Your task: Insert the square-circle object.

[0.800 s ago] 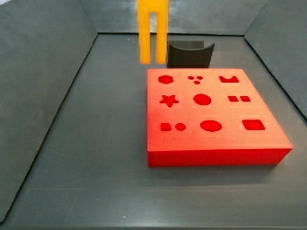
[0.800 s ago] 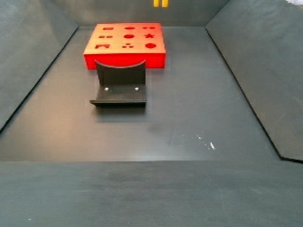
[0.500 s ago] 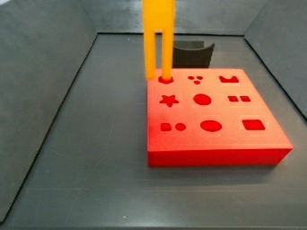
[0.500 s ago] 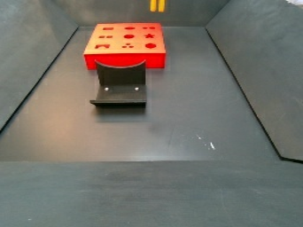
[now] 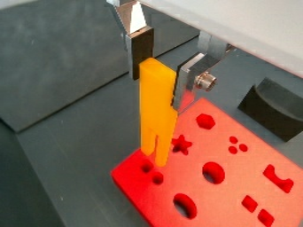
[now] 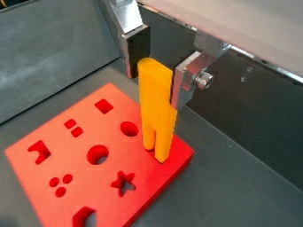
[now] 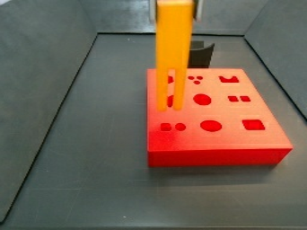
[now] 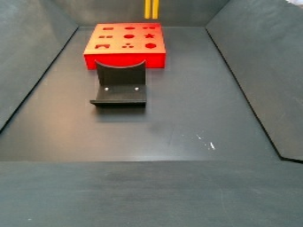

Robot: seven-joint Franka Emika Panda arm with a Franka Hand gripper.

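The square-circle object point(image 5: 155, 106) hangs upright over the red block point(image 7: 216, 133), its two legs pointing down at the holes along one edge. In both wrist views my gripper point(image 6: 159, 55) pinches its top between the silver fingers point(image 6: 190, 75), but in a side view point(image 7: 173, 54) I see only the bar. The dark fixture point(image 8: 120, 82) shows whole in a side view, just beside the block.

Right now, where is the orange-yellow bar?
The orange-yellow bar stands upright in the pincer, its two legs down over the red block, near the star hole.
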